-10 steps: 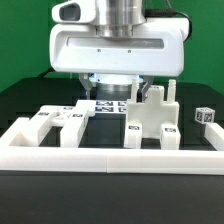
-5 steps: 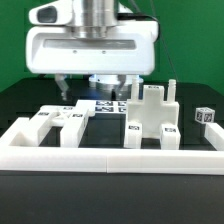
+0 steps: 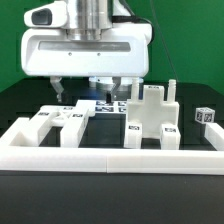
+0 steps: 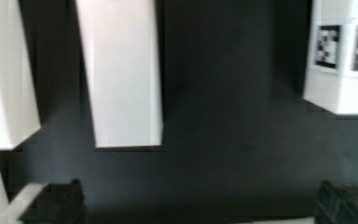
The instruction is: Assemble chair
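Fingers (image 3: 58,89) wide open, empty, above chair parts (image 3: 150,118).

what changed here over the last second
The hand slid toward the exterior view's left with its jaws wide open and empty; nothing was taken hold of or let go. The chair pieces, the border rail and the small cube stayed put.
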`<state>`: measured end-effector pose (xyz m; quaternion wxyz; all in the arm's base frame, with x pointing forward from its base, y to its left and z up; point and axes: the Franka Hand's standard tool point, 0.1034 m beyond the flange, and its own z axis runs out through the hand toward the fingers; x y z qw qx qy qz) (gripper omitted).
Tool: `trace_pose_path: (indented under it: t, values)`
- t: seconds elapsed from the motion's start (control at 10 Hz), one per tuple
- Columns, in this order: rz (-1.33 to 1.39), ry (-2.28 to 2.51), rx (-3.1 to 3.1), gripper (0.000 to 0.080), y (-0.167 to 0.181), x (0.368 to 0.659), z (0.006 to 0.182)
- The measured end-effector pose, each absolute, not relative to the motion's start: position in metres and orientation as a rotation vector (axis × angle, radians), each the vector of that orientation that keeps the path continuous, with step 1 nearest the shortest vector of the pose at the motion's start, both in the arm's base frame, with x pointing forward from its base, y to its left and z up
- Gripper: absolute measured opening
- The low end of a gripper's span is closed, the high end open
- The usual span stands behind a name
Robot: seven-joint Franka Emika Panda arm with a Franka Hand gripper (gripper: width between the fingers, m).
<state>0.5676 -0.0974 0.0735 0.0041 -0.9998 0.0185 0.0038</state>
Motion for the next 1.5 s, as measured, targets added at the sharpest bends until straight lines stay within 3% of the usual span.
trace_pose_path:
  t: [0.4,1.0,1.5]
  values:
    - [0.012,-0.042,-3.154,0.0649,-0.124,0.540,0.053]
    - [0.014,-0.068,-3.162,0.0649,-0.117,0.542,0.038]
    - [0.055,-0.084,-3.166,0.0649,-0.112,0.535,0.012]
